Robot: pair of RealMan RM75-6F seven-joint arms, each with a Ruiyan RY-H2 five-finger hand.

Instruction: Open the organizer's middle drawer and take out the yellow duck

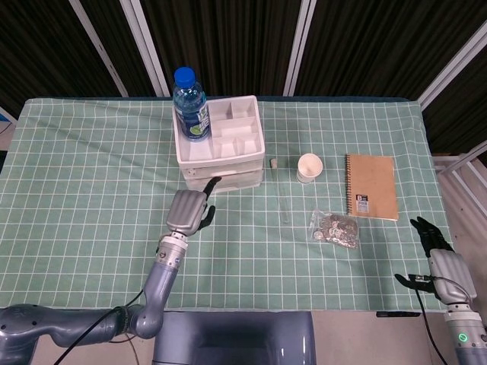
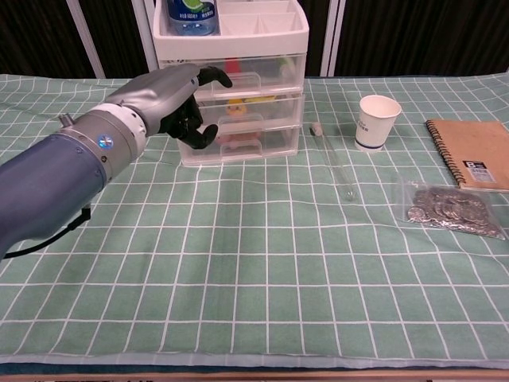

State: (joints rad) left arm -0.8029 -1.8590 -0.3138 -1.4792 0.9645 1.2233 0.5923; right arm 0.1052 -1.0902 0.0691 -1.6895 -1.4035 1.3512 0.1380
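On the green checked tablecloth (image 2: 270,263), the left hand (image 2: 171,99), fingers loosely apart and empty, hovers before the organizer (image 2: 254,87); yellow duck (image 2: 237,105) inside the middle drawer (image 2: 262,111).

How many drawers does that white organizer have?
3, stacked under the open top tray of the organizer: top drawer, middle drawer, bottom drawer. The left hand hides their left ends.
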